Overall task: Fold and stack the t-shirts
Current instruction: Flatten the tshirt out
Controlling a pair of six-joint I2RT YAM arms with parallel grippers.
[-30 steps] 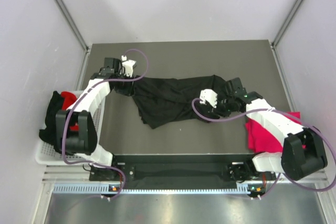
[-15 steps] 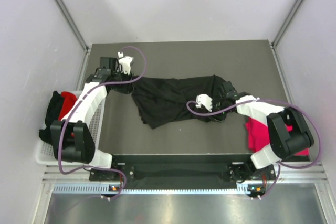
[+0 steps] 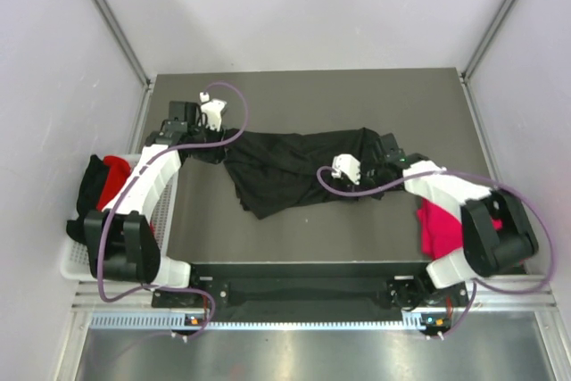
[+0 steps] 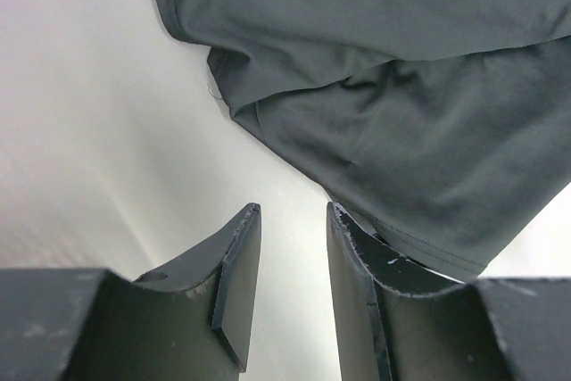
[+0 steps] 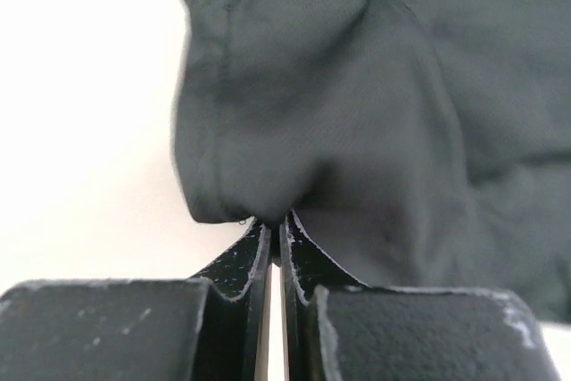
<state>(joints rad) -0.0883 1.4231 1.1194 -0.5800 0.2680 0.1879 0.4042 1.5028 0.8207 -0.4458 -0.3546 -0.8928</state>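
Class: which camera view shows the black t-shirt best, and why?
The top view: the black t-shirt shows almost whole on the table. The left wrist view shows only one edge; the right wrist view, only a fold pinched in the right gripper.

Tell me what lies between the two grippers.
Only the crumpled black t-shirt, running from the left gripper across to the right gripper; the top view shows it.
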